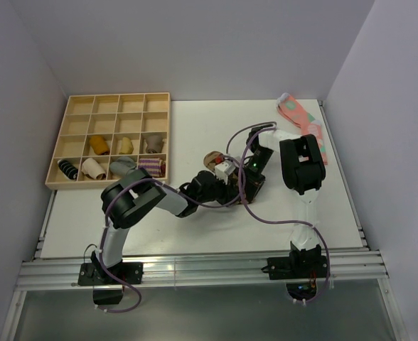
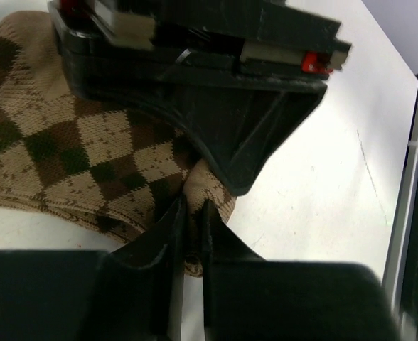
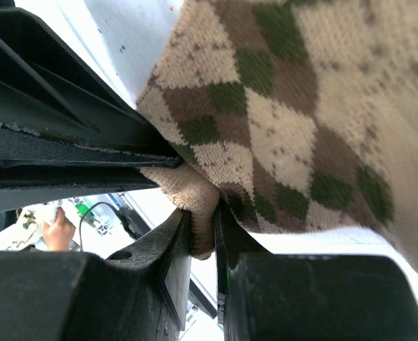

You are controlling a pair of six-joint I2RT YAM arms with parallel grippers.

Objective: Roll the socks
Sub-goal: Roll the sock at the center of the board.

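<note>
**A:** Black left tool: is it gripping anything?
**B:** Yes, it's pinched together on the edge of the argyle sock. The right tool nips the same end close beside it, likely about to let go and leave it to the left one.
**A:** Where's the sock?
**B:** Flat, mid-desk, right of the wooden tray.
</note>
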